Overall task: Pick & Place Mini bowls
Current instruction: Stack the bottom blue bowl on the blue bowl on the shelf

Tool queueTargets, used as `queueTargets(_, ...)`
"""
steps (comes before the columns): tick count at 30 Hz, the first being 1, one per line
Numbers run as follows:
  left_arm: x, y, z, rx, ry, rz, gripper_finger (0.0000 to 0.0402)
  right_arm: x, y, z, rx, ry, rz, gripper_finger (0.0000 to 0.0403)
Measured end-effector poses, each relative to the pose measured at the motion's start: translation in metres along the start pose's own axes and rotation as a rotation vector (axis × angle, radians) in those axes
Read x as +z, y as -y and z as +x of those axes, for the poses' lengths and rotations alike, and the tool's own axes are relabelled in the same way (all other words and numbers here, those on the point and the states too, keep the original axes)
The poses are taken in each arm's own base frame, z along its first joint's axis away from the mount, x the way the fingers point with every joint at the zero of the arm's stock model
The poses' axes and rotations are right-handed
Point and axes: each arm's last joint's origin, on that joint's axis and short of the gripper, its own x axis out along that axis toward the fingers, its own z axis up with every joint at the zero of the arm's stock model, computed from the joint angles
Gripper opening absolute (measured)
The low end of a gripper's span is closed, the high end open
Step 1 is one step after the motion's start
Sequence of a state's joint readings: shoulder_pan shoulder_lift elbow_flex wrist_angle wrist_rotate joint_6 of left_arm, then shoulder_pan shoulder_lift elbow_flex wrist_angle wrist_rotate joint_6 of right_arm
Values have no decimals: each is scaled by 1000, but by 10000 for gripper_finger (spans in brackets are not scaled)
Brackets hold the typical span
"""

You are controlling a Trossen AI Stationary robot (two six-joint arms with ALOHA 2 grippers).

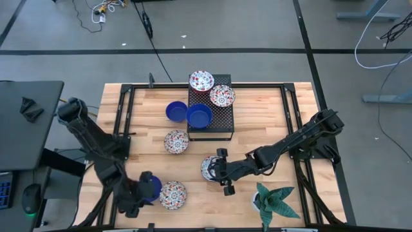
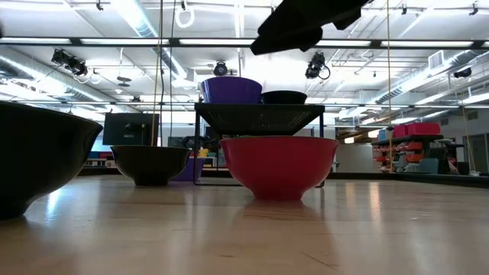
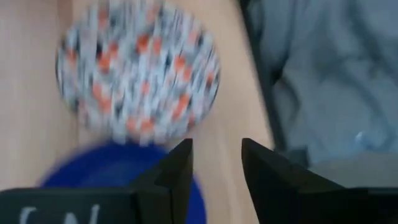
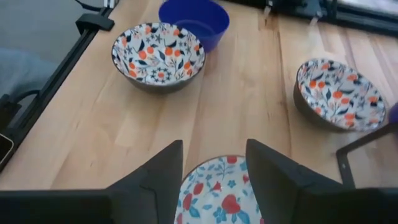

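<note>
We read the red-and-blue floral bowl (image 1: 209, 167) near the bench's front middle as the one in play: it sits on the wood directly under the right hand (image 1: 223, 171), whose fingers (image 4: 155, 180) stand part open above it with nothing pinched, so it looks just set down or about to be taken. From that hand, the open room lies toward 12 o'clock, where bare wood runs to an orange-patterned bowl (image 1: 176, 142) and then the black perforated riser (image 1: 220, 129) carrying two floral bowls and one blue one. At 4 o'clock the potted plant (image 1: 275, 201) stands near, so any swing that way is tight. The left hand (image 1: 136, 200) hangs at the front-left corner over a blue bowl (image 1: 150, 187), which touches or nearly touches another orange-patterned bowl (image 1: 173, 194) at its 3 o'clock; its fingers (image 3: 177, 174) are parted and appear empty, though that wrist view is blurred. The front edge of the bench (image 1: 270, 116) lies just in front of both.
</note>
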State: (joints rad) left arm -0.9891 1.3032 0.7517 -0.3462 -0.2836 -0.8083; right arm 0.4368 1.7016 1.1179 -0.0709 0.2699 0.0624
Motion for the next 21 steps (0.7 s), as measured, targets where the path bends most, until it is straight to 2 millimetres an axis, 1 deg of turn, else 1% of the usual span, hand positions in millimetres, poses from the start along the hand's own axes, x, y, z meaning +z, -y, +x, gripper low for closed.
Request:
queueTargets(4,-17,3,8,48,-102,-38,147,3,1,0,-2,26,-13,176)
queueTargets(8,-26,6,20,58,-165,-64,147,3,5,1,-11,25,-7,175)
queueTargets(13,-35,5,34,85,-247,-93,142,3,9,2,-21,24,-15,175)
queueTargets(17,-36,2,40,100,-276,-129,118,3,9,2,-21,24,-23,175)
queueTargets(21,-33,0,41,104,-274,-155,70,3,9,2,-21,22,-24,175)
